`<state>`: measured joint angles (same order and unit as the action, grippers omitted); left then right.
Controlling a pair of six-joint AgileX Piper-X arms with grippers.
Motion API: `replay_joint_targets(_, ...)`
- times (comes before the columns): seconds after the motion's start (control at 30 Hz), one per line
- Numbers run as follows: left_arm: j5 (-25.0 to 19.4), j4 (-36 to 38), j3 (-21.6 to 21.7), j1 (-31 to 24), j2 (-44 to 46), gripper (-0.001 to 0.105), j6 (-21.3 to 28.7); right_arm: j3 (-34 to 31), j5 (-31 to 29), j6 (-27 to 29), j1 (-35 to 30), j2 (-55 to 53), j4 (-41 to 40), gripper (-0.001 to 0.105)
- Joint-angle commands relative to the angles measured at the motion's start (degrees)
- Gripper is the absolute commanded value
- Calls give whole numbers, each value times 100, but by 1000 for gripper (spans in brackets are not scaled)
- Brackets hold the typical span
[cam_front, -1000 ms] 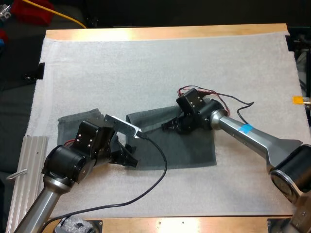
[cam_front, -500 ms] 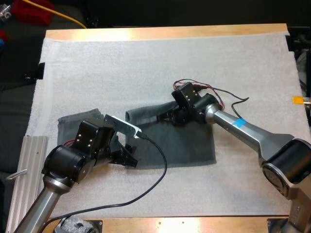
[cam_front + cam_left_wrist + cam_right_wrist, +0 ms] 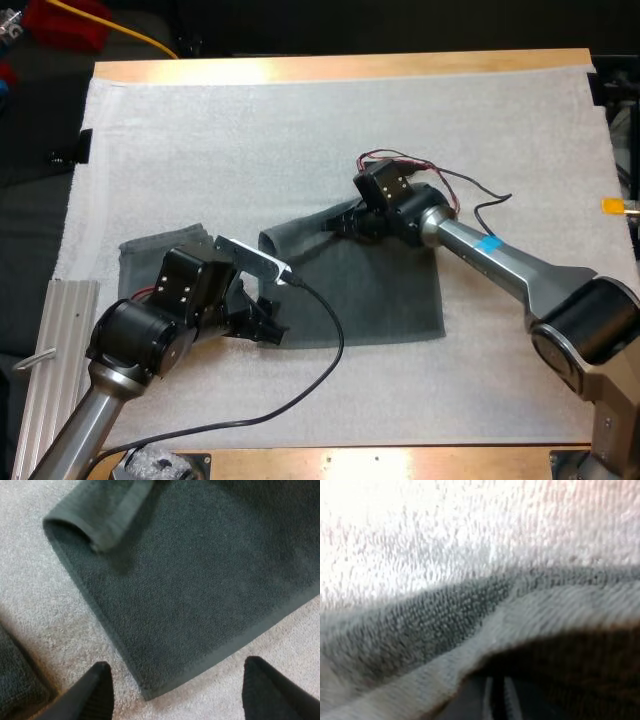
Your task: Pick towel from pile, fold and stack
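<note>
A dark grey-green terry towel lies spread on the white mat, about the middle of the wooden desk and a little toward its near edge. The right end effector is clamped on the towel's far edge, and that hem is lifted into a loose roll. The left end effector hovers over the towel's near left corner, fingers spread wide and holding nothing. A second dark towel lies toward the desk's left edge, partly behind the left arm.
</note>
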<state>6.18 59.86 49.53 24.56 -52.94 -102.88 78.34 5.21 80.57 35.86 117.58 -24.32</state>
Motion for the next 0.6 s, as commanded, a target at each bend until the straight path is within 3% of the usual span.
replay_joint_targets(0.0, 9, 27, 34, 21, 10, 54, 38, 94, -13, 16, -35, 86, 14, 1)
replay_joint_targets(0.3, 9, 27, 34, 21, 10, 54, 38, 371, -1, -11, -35, 186, 292, 1)
replay_joint_targets(0.57, 9, 27, 34, 21, 10, 54, 38, 384, -1, -774, -35, 186, 1096, 1)
